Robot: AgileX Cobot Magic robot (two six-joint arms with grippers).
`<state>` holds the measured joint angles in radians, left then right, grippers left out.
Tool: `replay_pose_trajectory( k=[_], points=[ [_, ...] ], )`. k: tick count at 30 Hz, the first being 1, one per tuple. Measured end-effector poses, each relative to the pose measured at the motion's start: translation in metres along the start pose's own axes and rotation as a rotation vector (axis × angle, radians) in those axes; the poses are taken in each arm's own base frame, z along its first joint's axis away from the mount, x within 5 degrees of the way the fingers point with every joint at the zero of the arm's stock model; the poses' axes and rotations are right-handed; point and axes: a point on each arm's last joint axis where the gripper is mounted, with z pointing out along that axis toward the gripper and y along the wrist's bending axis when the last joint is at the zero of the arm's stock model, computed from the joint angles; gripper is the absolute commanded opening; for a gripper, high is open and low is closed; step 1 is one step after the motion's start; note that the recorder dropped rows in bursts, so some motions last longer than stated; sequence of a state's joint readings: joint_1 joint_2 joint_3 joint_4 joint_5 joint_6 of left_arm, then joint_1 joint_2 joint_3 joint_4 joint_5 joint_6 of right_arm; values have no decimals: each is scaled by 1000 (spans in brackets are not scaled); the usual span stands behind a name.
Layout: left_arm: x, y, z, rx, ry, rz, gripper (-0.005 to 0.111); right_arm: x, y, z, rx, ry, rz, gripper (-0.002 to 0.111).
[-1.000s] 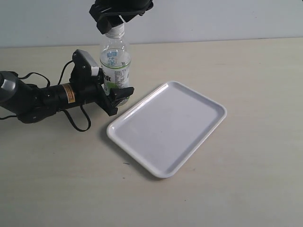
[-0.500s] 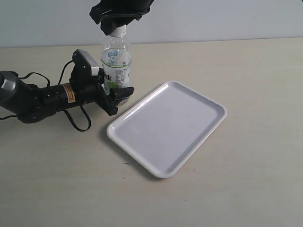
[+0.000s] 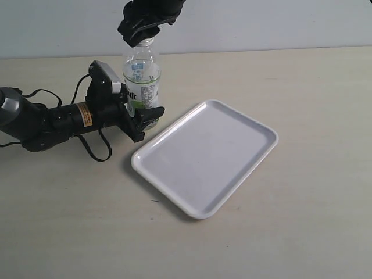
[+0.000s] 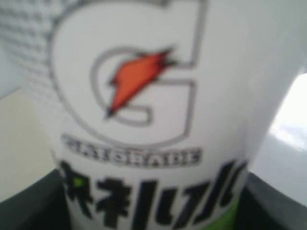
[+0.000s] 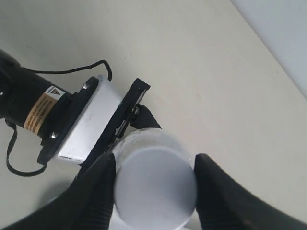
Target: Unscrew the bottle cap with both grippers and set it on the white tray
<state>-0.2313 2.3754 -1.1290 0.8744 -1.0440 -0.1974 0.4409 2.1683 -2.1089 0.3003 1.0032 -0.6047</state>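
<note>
Left side: left gripper [image 3: 141,118] lies low along the table [image 3: 302,232], claw clamped on the lower, labelled part of the bottle [image 3: 142,72]. The left wrist view is all label, with dark jaw edges at both sides, so we read it as a firm hold.

The bottle stands upright, just off the near-left corner of the white tray [image 3: 174,186], not on it.

Above it, the right gripper [image 3: 141,32] comes down from the top. In the right wrist view its fingers [image 5: 98,191] sit flush against both sides of the bottle cap [image 5: 156,189]. It looks pinched. The cap is on the neck, and we can't tell how far it's unthreaded.

Handling, our read:
- Cap: small, stiff, light. The ribbed sides are the only good purchase, so grip straight across the ribs, not the smooth top.
- Bottle: thin clear plastic, likely to flex and spin if squeezed unevenly. The low hold on the label is right.
- Once free, the cap may roll, so set it flat on the tray.

Right: the tray has nothing on it.
</note>
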Motion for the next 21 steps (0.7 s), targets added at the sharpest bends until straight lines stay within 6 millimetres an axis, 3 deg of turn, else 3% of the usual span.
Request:
replay_pose_trajectory(
  k=[7,15,17,21],
  points=[
    [0,0,0,0,2,6,0,0,2,0,-26,-4,-188,5],
    [0,0,0,0,2,6,0,-2,3,0,-34,-22,-164,56],
    [0,0,0,0,2,4,0,-4,3,-1,-25,-44,-104,63],
    [0,0,0,0,2,4,0,-12,2,-11,-3,-106,56,64]
  ],
)
